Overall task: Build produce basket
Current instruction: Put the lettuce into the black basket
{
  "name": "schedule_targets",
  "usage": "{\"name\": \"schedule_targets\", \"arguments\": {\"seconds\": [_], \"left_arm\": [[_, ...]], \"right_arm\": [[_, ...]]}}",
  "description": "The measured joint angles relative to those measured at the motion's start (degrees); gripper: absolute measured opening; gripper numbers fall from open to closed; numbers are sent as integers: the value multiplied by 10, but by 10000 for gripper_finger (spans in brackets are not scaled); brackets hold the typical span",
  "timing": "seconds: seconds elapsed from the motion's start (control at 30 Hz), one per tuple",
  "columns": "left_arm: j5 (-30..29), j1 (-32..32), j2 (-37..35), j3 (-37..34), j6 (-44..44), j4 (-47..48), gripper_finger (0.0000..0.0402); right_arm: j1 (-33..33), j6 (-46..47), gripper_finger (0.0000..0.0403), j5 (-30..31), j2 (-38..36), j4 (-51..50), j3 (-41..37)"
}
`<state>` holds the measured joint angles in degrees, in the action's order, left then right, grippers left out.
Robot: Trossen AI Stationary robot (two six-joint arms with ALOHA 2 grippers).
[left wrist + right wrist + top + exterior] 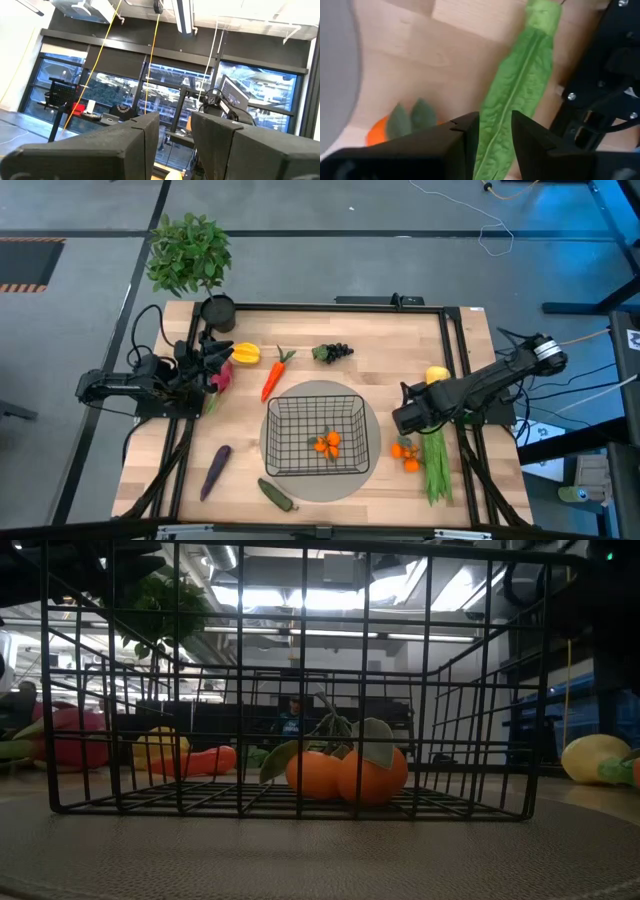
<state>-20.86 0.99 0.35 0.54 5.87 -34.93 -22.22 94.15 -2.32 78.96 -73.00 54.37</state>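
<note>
The black wire basket [318, 435] stands on a grey round mat [372, 470] and holds three tangerines [350, 775]. My right gripper [408, 423] hangs just right of the basket, slightly open and empty, above a long leafy green vegetable [520, 95] and three loose tangerines [405, 455]. My left gripper [218, 360] waits at the table's left, slightly open and empty, beside the yellow pepper [246, 354] and the pink dragon fruit [220, 376]. The carrot [272, 376], grapes [335, 352], lemon [437, 375], eggplant [215, 472] and cucumber [278, 495] lie on the table.
A leafy potted plant [188, 255] stands beyond the far left corner. Black frame rails [462, 380] run along the table's sides. Bare wood shows between the grapes and the lemon.
</note>
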Motion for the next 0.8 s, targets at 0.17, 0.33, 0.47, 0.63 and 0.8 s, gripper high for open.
{"name": "schedule_targets", "arguments": {"seconds": [0.17,0.33,0.47,0.63,0.8], "left_arm": [[0,0,0,0,0,0,105],[0,0,0,0,0,0,105],[0,0,0,0,0,0,105],[0,0,0,0,0,1,105],[0,0,0,0,0,1,105]], "right_arm": [[0,0,103,-27,23,7,-15],[-1,1,104,-16,34,7,-23],[-1,-1,108,13,35,4,-23],[-1,-1,131,54,35,2,-23],[-1,-1,163,53,35,2,-23]]}}
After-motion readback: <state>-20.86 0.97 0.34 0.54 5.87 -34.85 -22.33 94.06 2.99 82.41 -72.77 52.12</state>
